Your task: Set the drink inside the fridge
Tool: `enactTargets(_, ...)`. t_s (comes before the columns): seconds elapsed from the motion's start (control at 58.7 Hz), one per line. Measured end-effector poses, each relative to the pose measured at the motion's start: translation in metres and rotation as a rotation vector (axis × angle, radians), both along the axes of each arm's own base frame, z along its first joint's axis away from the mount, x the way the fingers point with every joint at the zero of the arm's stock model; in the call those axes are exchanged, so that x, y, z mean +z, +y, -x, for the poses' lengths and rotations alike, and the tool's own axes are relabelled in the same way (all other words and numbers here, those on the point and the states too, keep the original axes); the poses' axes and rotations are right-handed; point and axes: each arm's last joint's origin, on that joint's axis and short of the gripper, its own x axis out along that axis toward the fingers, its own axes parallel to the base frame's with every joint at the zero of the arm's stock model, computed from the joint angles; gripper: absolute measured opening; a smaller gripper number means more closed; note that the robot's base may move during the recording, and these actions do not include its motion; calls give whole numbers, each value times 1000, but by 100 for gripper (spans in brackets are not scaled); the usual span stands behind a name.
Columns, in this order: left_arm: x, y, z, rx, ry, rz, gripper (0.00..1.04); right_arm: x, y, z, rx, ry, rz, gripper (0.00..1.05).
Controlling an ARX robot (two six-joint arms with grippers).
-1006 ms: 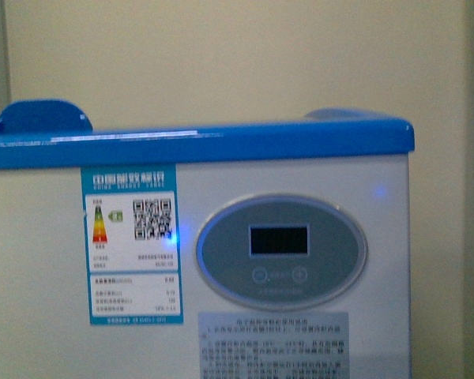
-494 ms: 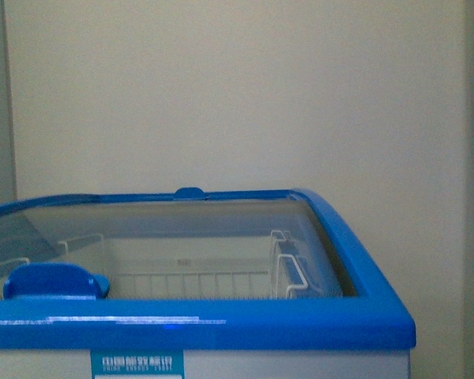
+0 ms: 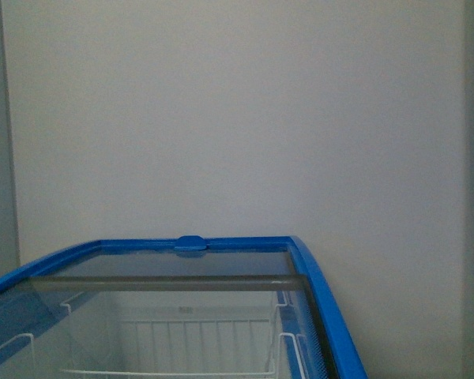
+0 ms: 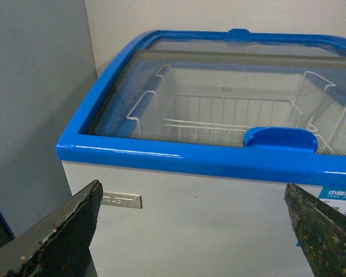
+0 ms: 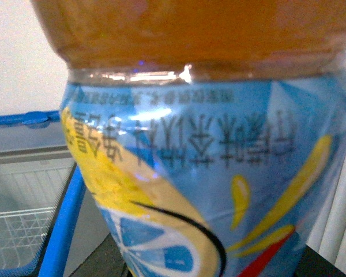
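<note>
Progress: early.
- The drink (image 5: 179, 173) is not in yet. It fills the right wrist view, aloft just beside the fridge (image 4: 179, 158) rim.
- The right gripper's fingers barely show. We judge them clamped on the bottle, since nothing else carries it.
- The left gripper (image 4: 193, 231) is spread wide and empty. Its dark, scuffed fingers (image 4: 63, 236) frame the fridge's white front wall, which sits just beyond the tips.
- The sliding glass lid (image 4: 219, 75) appears to cover the opening. Its blue handle (image 4: 281, 139) lies past the left fingertips, near but untouched.

Left to do: slide the lid, then lower the bottle in.

Materials:
- Bottle: clear plastic, orange liquid, glossy blue-and-yellow label wrap.
- Fridge: smooth white body, rounded glossy blue rim.
- White wire baskets (image 4: 219, 115) show under the glass.
</note>
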Motion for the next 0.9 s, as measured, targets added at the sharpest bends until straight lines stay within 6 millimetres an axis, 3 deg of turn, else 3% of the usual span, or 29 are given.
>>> enactTargets(0.119,0,0,0,1,0,0,97,0,0,0,0,0,0,36)
enactTargets(0.17,0,-1,-2,-79,78,83,97,0,0,0,0,0,0,36)
enactTargets(0.239,7,-3,-16,-173,154,157,97,0,0,0,0,0,0,36)
enactTargets(0.324,21,-3,-38,-234,131,96,97,0,0,0,3,0,0,36)
enactTargets(0.443,34,0,-61,-329,67,-56,97,0,0,0,-1,0,0,36)
enactTargets(0.545,37,6,-89,-481,39,-317,97,0,0,0,0,0,0,36)
enactTargets(0.716,38,11,-120,-695,-18,-730,97,0,0,0,0,0,0,36)
enactTargets(0.903,46,9,-148,-805,-19,-919,97,0,0,0,0,0,0,36)
